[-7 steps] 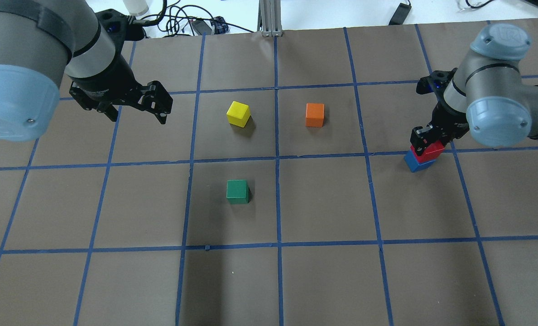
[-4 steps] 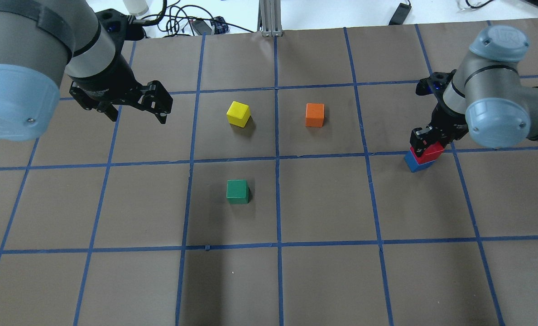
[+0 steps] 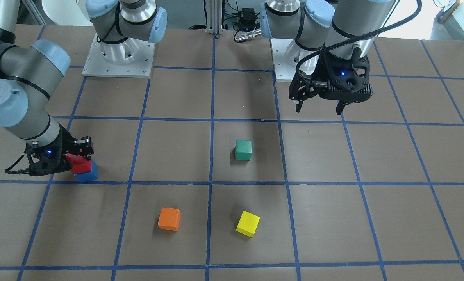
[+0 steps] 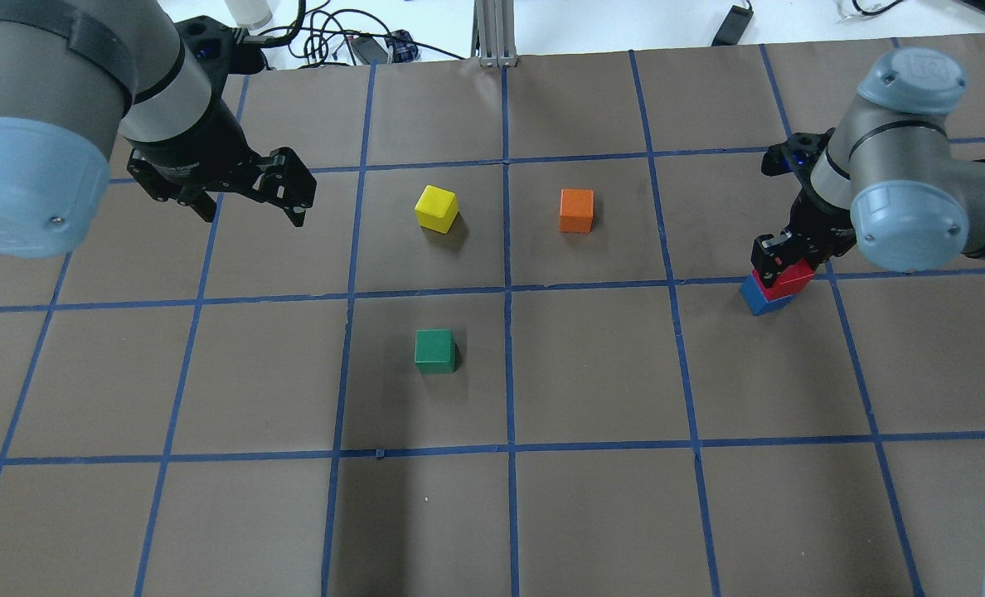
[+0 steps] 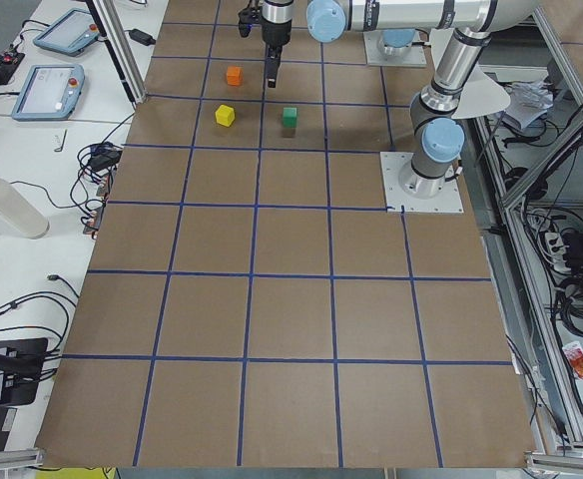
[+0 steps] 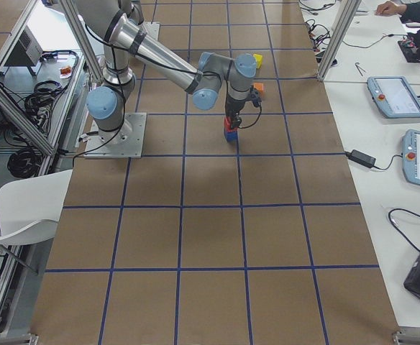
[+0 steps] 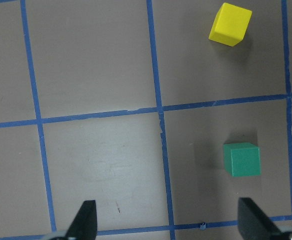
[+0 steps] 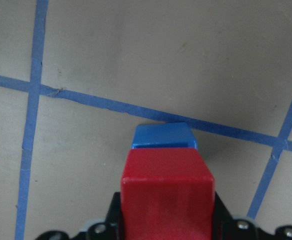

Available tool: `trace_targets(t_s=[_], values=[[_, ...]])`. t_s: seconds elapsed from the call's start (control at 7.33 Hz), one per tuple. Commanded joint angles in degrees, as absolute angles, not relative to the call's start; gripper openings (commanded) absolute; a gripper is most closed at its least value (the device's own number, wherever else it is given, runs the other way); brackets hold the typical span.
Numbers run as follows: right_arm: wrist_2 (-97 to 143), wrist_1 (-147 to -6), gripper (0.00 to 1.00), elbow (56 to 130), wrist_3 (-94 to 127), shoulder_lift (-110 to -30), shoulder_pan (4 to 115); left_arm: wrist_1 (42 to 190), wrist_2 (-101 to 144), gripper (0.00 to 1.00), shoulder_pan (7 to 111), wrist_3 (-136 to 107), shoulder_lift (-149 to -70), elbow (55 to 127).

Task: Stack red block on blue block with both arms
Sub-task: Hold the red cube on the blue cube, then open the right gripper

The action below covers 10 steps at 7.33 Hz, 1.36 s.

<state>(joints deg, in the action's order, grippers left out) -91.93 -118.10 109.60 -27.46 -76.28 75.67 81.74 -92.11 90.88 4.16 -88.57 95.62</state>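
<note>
The red block [image 4: 787, 278] is on top of the blue block [image 4: 758, 300] at the table's right side; I cannot tell whether it rests fully on it. My right gripper [image 4: 787, 264] is shut on the red block. The right wrist view shows the red block [image 8: 168, 190] between the fingers and the blue block [image 8: 163, 136] just under it. Both blocks also show in the front view, red [image 3: 79, 164] over blue [image 3: 88, 175], under the right gripper [image 3: 74, 159]. My left gripper [image 4: 252, 211] is open and empty, hovering above the far left of the table.
A yellow cube [image 4: 436, 208] and an orange cube [image 4: 576, 211] lie at the middle back. A green cube [image 4: 434, 351] lies nearer the middle. In the left wrist view the green cube [image 7: 242, 159] and the yellow cube [image 7: 230, 24] lie to the right. Blue tape lines grid the brown table.
The right arm's elbow has shifted slightly. The red block stays on the blue block in the right gripper. The left arm has not moved.
</note>
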Motion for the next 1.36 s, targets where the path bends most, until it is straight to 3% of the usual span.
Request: trace_targets(t_s=[0.0, 0.14, 0.27, 0.55, 0.82, 1.23], values=[[-92.2, -118.2, 0.00, 110.0, -27.2, -76.2, 75.7, 81.7, -92.1, 1.00, 90.9, 4.1, -88.6, 95.6], [-92.2, -118.2, 0.15, 110.0, -27.2, -76.2, 75.7, 81.7, -92.1, 1.00, 90.9, 4.1, -88.6, 95.6], [-92.2, -118.2, 0.70, 110.0, -27.2, -76.2, 75.7, 81.7, -92.1, 1.00, 90.9, 4.1, -88.5, 95.6], [-92.2, -118.2, 0.99, 110.0, -27.0, -76.4, 75.7, 81.7, -92.1, 1.00, 90.9, 4.1, -88.5, 95.6], [-92.2, -113.5, 1.00, 108.1, -25.3, -79.2, 75.8, 81.7, -92.1, 1.00, 90.9, 4.1, -88.5, 95.5], [-90.4, -95.3, 1.00, 101.1, -15.2, -86.6, 76.7, 81.7, -92.1, 1.00, 90.9, 4.2, -88.5, 95.5]])
